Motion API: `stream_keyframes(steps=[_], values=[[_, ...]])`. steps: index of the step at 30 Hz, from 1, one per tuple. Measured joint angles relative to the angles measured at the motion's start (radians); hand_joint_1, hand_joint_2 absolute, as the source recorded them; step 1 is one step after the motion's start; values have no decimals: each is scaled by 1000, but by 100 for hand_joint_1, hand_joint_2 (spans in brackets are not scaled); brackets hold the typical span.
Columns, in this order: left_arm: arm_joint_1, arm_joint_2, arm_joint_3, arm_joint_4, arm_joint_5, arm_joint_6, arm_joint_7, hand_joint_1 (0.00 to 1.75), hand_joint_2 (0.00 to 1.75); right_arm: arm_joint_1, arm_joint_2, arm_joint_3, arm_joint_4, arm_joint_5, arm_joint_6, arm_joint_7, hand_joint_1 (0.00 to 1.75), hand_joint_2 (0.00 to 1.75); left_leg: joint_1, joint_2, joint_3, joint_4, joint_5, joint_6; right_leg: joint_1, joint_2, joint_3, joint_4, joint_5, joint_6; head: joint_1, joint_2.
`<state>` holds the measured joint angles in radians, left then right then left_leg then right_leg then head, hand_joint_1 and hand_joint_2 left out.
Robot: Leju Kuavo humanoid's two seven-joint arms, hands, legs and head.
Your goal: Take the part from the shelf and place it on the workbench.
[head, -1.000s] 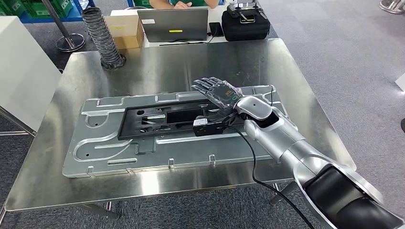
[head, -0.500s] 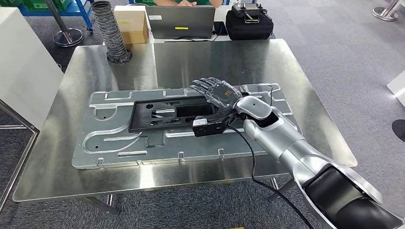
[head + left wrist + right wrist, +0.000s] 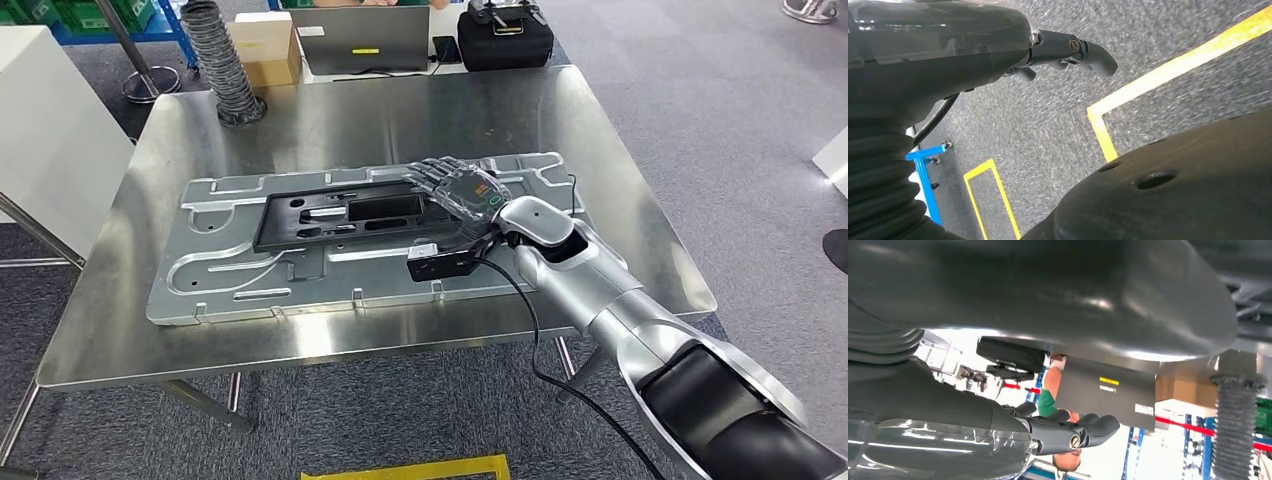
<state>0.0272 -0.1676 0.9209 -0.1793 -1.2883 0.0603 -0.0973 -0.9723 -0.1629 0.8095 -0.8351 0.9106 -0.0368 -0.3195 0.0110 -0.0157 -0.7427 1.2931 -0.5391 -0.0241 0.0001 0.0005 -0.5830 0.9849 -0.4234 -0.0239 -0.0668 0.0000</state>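
Observation:
The part (image 3: 250, 270), a long silver metal panel with a black insert (image 3: 340, 220) in its middle, lies flat on the steel workbench (image 3: 400, 110). My right hand (image 3: 462, 190) is stretched out over the right end of the black insert, fingers straight and apart, holding nothing. In the right wrist view the same hand (image 3: 1068, 432) reaches forward with nothing in it. My left hand (image 3: 1063, 50) hangs beside my body over grey carpet, its fingers loosely bent and nothing in them.
Beyond the bench's far edge stand a laptop (image 3: 365, 40), a black case (image 3: 505, 42) and a cardboard box (image 3: 268, 45). A ribbed hose (image 3: 222, 65) stands on the far left corner. A white cabinet (image 3: 50, 140) is at the left. Yellow tape (image 3: 400, 468) marks the floor.
The whole picture has shifted, so the camera moved back and the bench sits farther off. My right hand now lies a little nearer the part's near edge. The part lies where it was.

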Motion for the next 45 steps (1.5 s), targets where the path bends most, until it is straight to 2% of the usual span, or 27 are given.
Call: stream_keyframes(steps=[1,2,4,6,8,10,13,14,15,17,19,21,22,24,25,27,29,30,31,32,34,36,37,39,41,44,45], values=[[0,0,0,0,0,0,0,0,0,1,0,0,0,0,0,0,0,0,0,0,17,1,13,-1,0,0,-13,4,8,1,0,0],[1,0,0,0,0,0,1,0,0,2,0,0,0,0,0,0,0,0,0,0,51,-35,36,0,0,0,-25,8,14,4,0,0],[5,0,0,0,0,0,2,0,0,1,0,0,0,0,0,0,0,0,-1,0,148,-171,61,6,2,1,-46,21,23,10,0,0],[9,1,0,0,0,0,3,0,0,0,-1,-1,0,0,0,0,0,0,-5,-3,203,-259,56,16,4,2,-59,30,32,21,0,0],[10,0,0,0,0,0,3,0,0,-1,-1,-1,1,0,0,1,0,0,-6,-5,201,-271,60,28,6,2,-65,30,45,33,0,0],[10,-1,0,0,0,0,3,0,0,-1,-1,-1,1,0,1,1,0,0,-1,0,190,-278,77,42,3,4,-77,51,25,45,0,0],[10,-3,0,0,0,-1,0,0,0,0,-1,-1,2,0,1,0,0,0,2,6,158,-282,107,55,-5,3,-130,206,-103,60,0,0],[9,-3,0,0,0,-1,-1,0,0,1,-1,-1,3,0,1,0,0,0,2,7,144,-281,117,55,-7,3,-146,269,-136,64,0,0],[9,-3,0,0,0,-1,-2,0,0,2,-1,-1,4,0,1,0,0,0,2,7,130,-281,127,55,-9,3,-150,309,-148,67,0,0],[7,-3,0,0,0,-2,-4,0,0,4,-2,-1,6,4,1,1,0,0,2,7,103,-279,147,50,-12,3,-105,287,-115,66,0,0],[6,-3,0,0,-1,-2,-5,0,0,1,-2,-1,6,7,0,2,0,0,1,6,83,-277,165,43,-11,4,2,151,-83,58,0,0],[5,-3,0,0,-1,-4,-6,0,0,-2,-2,-1,6,8,-1,3,0,0,0,6,76,-279,181,33,-6,6,77,39,-89,48,0,0],[5,-3,0,0,-1,-4,-7,0,0,-3,-3,-1,6,9,-1,4,0,0,0,6,76,-283,190,27,-2,6,88,15,-93,43,0,0],[6,-2,0,0,-1,-5,-8,0,0,-2,-6,-1,6,10,-1,5,0,0,1,5,73,-290,204,14,-3,4,79,5,-76,30,0,0],[6,-2,0,0,-1,-5,-9,0,0,-2,-7,-1,6,10,-1,5,0,0,1,4,66,-283,193,10,-6,2,72,1,-64,24,0,0],[5,0,0,0,-1,-6,-10,0,0,0,-8,-1,6,11,-1,7,0,0,1,3,37,-204,112,5,-9,-2,52,-5,-39,13,0,0],[3,0,0,0,-1,-6,-11,0,0,2,-8,0,6,12,-1,8,0,0,1,3,1,-68,18,1,-7,-2,24,-5,-17,8,0,0],[2,0,0,0,-1,-7,-12,0,0,4,-8,0,6,13,-1,8,0,0,1,3,-5,-15,1,-1,-6,-2,11,-3,-7,8,0,0],[2,1,0,0,-1,-7,-12,0,0,6,-8,1,6,14,-1,8,0,0,1,3,1,8,5,-2,-5,-1,-3,0,2,9,0,0],[2,1,0,0,-1,-7,-12,0,0,8,-8,1,6,14,-1,8,0,0,1,3,25,-6,25,-2,-4,-1,-16,3,10,11,0,0],[6,2,0,0,-1,-7,-12,0,0,8,-8,2,6,15,0,8,0,0,1,3,120,-127,60,1,-4,0,-42,15,22,18,0,0],[11,3,0,0,-1,-7,-11,0,0,6,-9,1,4,15,0,9,0,0,-1,1,194,-240,58,10,-1,0,-58,28,30,27,0,0],[12,3,0,0,-1,-7,-11,0,0,6,-10,1,4,15,0,9,0,0,-3,0,206,-261,52,16,1,0,-63,32,35,33,0,0],[12,2,0,0,-1,-8,-11,0,0,6,-12,1,3,15,0,10,0,0,-4,-1,197,-266,62,29,1,1,-68,34,44,46,0,0],[12,1,0,0,-1,-9,-12,0,0,6,-14,1,3,14,0,11,0,0,0,4,182,-270,80,45,-2,2,-85,65,10,58,0,0],[11,0,0,0,-1,-10,-12,0,0,7,-17,1,4,14,0,13,0,0,2,8,145,-271,110,56,-9,2,-143,235,-122,75,0,0],[10,0,0,0,-1,-10,-13,0,0,9,-17,1,4,14,0,14,0,0,2,8,130,-271,121,56,-10,2,-154,292,-146,78,0,0]])
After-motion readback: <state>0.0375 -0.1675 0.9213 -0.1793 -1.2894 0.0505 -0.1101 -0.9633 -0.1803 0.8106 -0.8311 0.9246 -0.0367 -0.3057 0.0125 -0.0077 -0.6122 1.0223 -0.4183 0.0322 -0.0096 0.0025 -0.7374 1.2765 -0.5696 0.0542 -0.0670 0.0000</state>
